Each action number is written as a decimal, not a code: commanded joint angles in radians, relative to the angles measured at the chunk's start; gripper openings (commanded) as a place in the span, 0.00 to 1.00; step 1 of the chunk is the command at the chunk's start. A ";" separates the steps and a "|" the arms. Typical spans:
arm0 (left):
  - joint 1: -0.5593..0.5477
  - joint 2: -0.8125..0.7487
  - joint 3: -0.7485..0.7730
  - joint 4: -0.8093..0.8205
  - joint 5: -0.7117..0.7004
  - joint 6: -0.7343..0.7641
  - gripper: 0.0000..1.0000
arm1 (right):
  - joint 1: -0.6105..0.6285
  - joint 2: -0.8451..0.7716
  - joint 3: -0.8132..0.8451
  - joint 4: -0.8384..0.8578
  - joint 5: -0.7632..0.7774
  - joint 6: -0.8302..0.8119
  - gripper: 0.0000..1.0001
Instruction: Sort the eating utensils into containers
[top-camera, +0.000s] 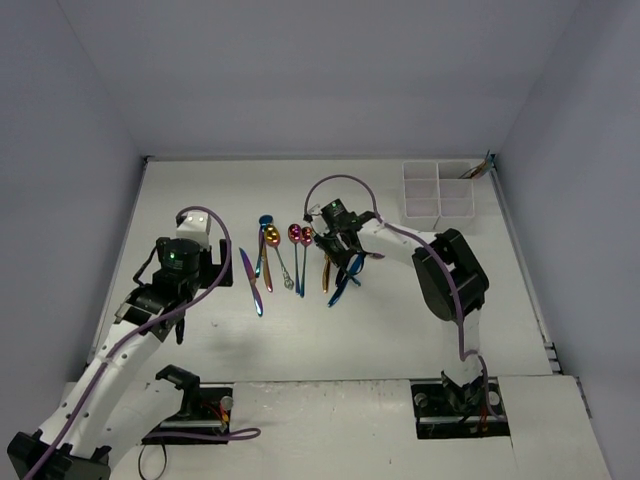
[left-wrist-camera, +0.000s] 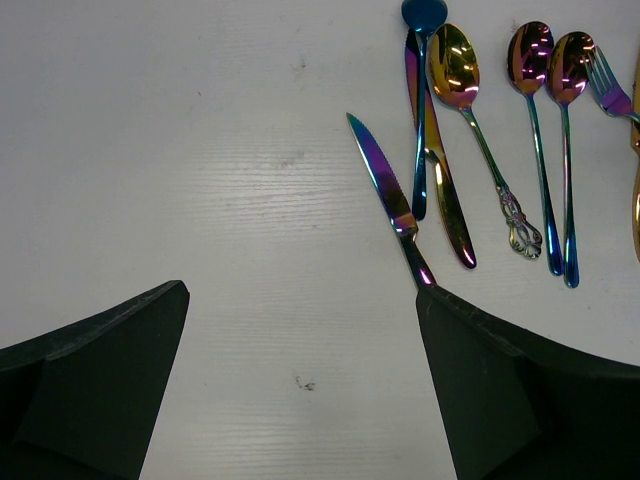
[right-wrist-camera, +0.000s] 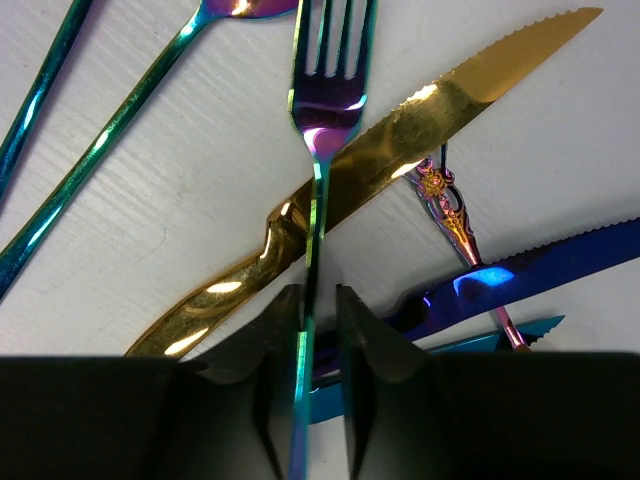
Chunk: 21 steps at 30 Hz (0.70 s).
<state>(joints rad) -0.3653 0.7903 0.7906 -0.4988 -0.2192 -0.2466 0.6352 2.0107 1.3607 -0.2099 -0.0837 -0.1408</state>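
**Top view.** The bench (top-camera: 400, 320) carries a row of eating utensils (top-camera: 290, 262) lying between the two sets of jaws. The right jaws are down on the end of the row nearest them, over a crossed heap of pieces. The left jaws stand off the other end, above the bench. The white tray (top-camera: 437, 182) sits well apart from the right jaws, beyond them and outboard. Several leaning utensils stick out of the tray's farthest corner cell.

**Left wrist view.** The left jaws are released, with fingers (left-wrist-camera: 100, 370) spread wide and only bare bench between them. The purple knife (left-wrist-camera: 390, 190) lies ahead, its handle end running to the tip of the right-hand finger; I cannot tell whether they touch. Further out on that side are a blue spoon (left-wrist-camera: 423, 15), a gold spoon (left-wrist-camera: 453, 65) and two pink-gold spoons (left-wrist-camera: 528, 50).

**Right wrist view.** The right jaws are drawn narrow, and the fork (right-wrist-camera: 322, 100) has its handle running straight between the fingers (right-wrist-camera: 270, 350), tines pointing away. One finger is against the handle, with a dark sliver left at the other. I cannot tell whether the handle is truly clamped. The fork lies across the gold knife (right-wrist-camera: 420, 120), and a blue knife (right-wrist-camera: 560, 260) lies just off to the right.
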 joint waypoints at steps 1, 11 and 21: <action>0.006 0.009 0.019 0.047 -0.019 0.010 0.97 | -0.014 0.015 0.038 -0.014 0.028 -0.027 0.12; 0.011 0.009 0.020 0.049 -0.022 0.010 0.97 | -0.018 -0.161 0.119 -0.014 0.046 -0.030 0.00; 0.020 0.004 0.021 0.049 -0.025 0.010 0.97 | -0.188 -0.370 0.229 0.089 0.192 0.005 0.00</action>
<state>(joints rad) -0.3526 0.7921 0.7906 -0.4972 -0.2273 -0.2459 0.5518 1.7633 1.5358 -0.2315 0.0016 -0.1577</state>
